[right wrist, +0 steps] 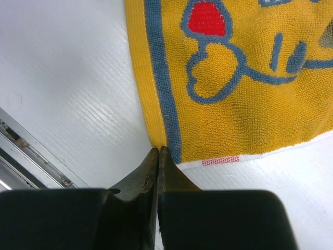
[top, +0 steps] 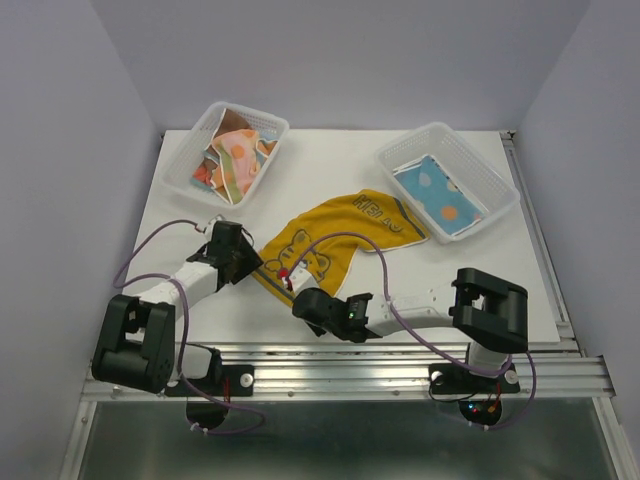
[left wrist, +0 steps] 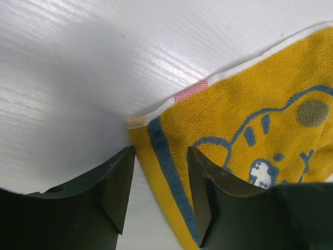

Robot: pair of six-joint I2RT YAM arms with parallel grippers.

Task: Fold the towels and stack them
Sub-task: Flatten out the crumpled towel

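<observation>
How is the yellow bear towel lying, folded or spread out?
Spread out: the yellow towel lies open across the table, bear print showing, though a little rumpled.

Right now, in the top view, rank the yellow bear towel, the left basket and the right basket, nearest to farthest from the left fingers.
1. Yellow bear towel, its edge between the left fingers.
2. Left basket, back left, holding jumbled towels.
3. Right basket, back right, holding a light blue towel.
</observation>
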